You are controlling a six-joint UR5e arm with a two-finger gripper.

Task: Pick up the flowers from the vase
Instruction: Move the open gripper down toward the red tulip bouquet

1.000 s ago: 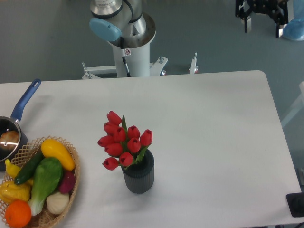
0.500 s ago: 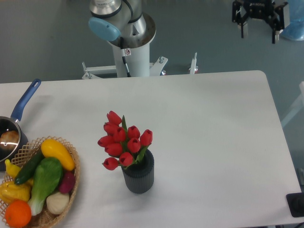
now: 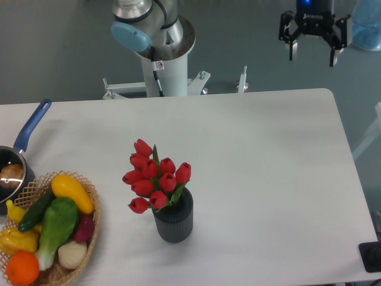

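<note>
The flowers [image 3: 153, 176], a bunch of red closed tulip buds with green leaves, stand in the vase [image 3: 174, 220], a small dark grey ribbed cylinder near the table's front middle. My gripper [image 3: 312, 58] hangs high at the upper right, beyond the table's far edge and far from the flowers. Its two black fingers point down and stand apart with nothing between them.
A wicker basket [image 3: 90, 229] of vegetables and fruit sits at the front left. Behind it is a blue-handled saucepan [image 3: 21, 155]. The arm's white base [image 3: 162, 56] stands behind the table's far edge. A black object [image 3: 371, 256] sits off the front right corner.
The gripper has moved left and downward in the picture, coming further into view at the upper right. Flowers, vase, basket and saucepan have not moved.
</note>
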